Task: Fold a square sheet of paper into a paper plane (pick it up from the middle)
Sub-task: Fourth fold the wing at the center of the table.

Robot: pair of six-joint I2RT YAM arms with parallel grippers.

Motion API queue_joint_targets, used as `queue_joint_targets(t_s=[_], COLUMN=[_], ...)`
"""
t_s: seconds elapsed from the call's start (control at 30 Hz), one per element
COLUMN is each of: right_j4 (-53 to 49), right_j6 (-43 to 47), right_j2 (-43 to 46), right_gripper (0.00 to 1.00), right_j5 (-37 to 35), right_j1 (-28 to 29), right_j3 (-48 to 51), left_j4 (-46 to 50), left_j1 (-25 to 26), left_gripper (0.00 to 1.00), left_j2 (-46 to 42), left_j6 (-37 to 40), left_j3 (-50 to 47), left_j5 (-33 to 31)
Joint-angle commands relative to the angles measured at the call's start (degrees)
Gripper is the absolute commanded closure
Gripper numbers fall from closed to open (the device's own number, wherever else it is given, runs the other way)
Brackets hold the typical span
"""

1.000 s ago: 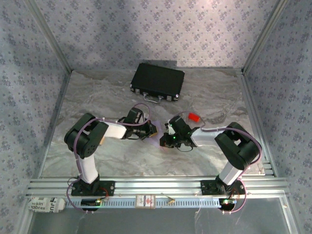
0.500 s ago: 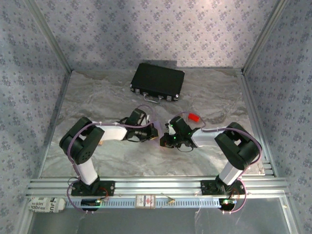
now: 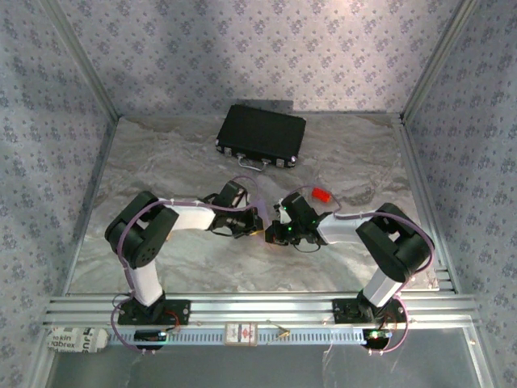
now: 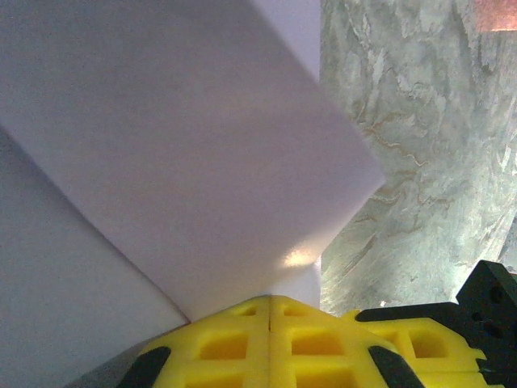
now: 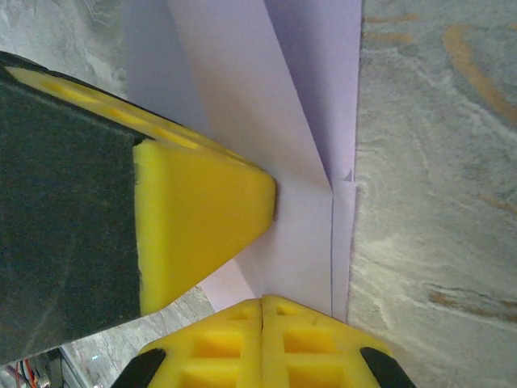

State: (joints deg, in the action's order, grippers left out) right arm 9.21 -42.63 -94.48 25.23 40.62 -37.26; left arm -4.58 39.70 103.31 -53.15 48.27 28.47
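Counting things
Two robot arms, the left arm and the right arm; one black case, far; one small red block; one folded lilac paper.

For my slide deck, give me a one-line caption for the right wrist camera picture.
Right gripper and left gripper, both shut, tips at the folded lilac paper on the marbled table.

Matt lilac paper on a marbled tabletop
The paper sheet looks smooth, matt and sharply creased; the yellow finger pads resemble moulded matt plastic. The black case is matt, and the table around it faintly glossy.
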Motion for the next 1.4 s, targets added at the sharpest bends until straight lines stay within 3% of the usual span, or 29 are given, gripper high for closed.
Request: queue_joint_targets(t_s=[0.0,0.33,0.63,0.87,1.03,1.37], right_j4=[-7.9,-1.5,0.9,-5.7,-0.4,-6.2], right_j6=[1.1,-1.6,-2.7,-1.0,-2.9,-0.2], right_j2=[0.0,2.6,-1.3,-1.5,-1.3,-1.5], right_gripper=[0.99,0.98,0.94,0.95,0.99,1.0], right_j5=[-1.8,1.5,2.0,-3.6,-0.8,-1.9], right_j1=[0.0,-0.7,-0.7,0.0,-0.1,0.2], right_j3=[1.8,-0.9,-1.8,0.6,6.7,5.0], left_j4=[6.0,5.5,4.9,5.0,4.3,7.0], left_j1=[-1.1,-1.1,-1.2,-1.1,-2.1,-5.4], left_gripper=[0.99,1.0,1.0,1.0,0.99,0.98], left_j2=[2.1,2.3,2.7,2.3,2.1,3.5], left_j6=[1.5,1.0,0.8,0.7,1.3,4.7], left_j3=[0.5,0.4,0.6,0.9,1.2,5.0], left_j5=[-4.8,-3.2,-2.9,-2.8,-2.8,-5.1])
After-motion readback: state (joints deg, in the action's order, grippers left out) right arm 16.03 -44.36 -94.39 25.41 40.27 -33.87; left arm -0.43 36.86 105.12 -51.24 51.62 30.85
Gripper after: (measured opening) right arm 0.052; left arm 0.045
